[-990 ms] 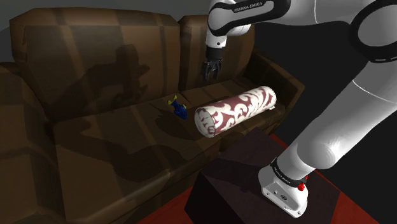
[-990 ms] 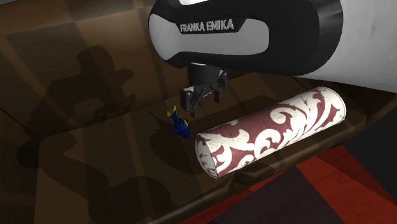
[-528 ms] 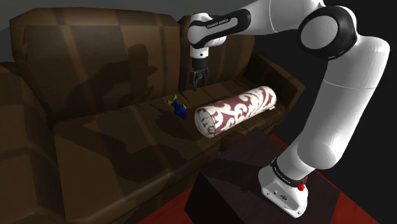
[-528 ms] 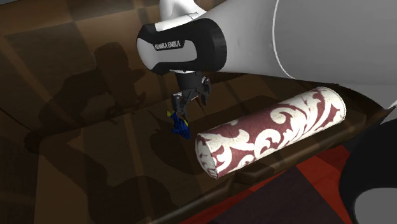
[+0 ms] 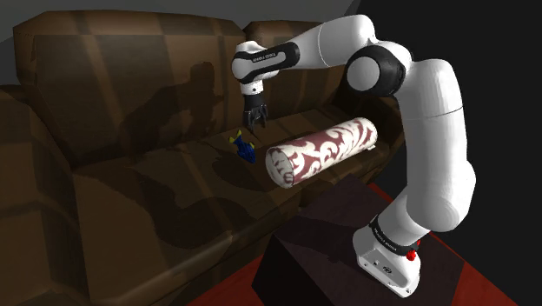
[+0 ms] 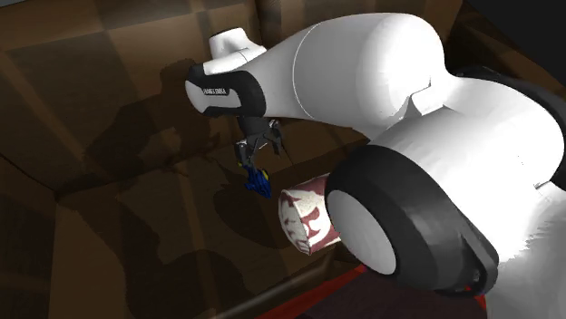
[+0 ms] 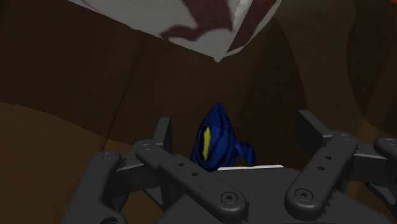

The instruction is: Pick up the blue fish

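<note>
A small blue fish [image 5: 242,145] with yellow markings lies on the brown sofa seat [image 5: 174,191], just off the end of a bolster. My black gripper [image 5: 254,122] hangs open a little above it, on the backrest side. From the second exterior view the gripper [image 6: 254,156] sits directly over the fish [image 6: 258,181]. In the wrist view the fish [image 7: 217,137] lies below the spread fingers [image 7: 162,137], nearer one of them, and neither touches it.
A red-and-white patterned bolster pillow [image 5: 321,152] lies on the seat beside the fish, its end [image 6: 304,217] close to it. The sofa backrest [image 5: 130,69] rises behind. My dark stand [image 5: 321,252] sits on a red floor in front of the sofa.
The arm has stretched out to the shoulder view's left and lowered. The gripper went from above the bolster's far side to just over the fish. The fish has not moved.
</note>
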You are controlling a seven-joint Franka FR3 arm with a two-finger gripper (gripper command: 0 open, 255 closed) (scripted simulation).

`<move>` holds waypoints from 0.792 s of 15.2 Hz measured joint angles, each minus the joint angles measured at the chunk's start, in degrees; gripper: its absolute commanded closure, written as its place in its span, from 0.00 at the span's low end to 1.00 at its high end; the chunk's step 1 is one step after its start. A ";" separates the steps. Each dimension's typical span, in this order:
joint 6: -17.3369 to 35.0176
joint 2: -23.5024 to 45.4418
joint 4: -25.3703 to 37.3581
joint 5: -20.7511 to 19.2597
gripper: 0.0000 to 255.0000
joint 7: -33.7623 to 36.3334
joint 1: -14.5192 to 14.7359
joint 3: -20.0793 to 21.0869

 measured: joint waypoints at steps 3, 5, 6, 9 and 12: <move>-3.87 9.45 10.90 -0.81 0.00 -0.81 0.61 0.10; -7.14 16.15 19.33 -1.29 0.00 -1.32 1.09 0.11; -7.68 17.87 21.20 -1.36 0.00 -1.29 1.32 0.16; -7.18 19.90 22.42 -1.51 0.00 -1.57 1.27 0.09; -6.30 21.80 23.42 -1.53 0.00 -1.52 1.34 0.09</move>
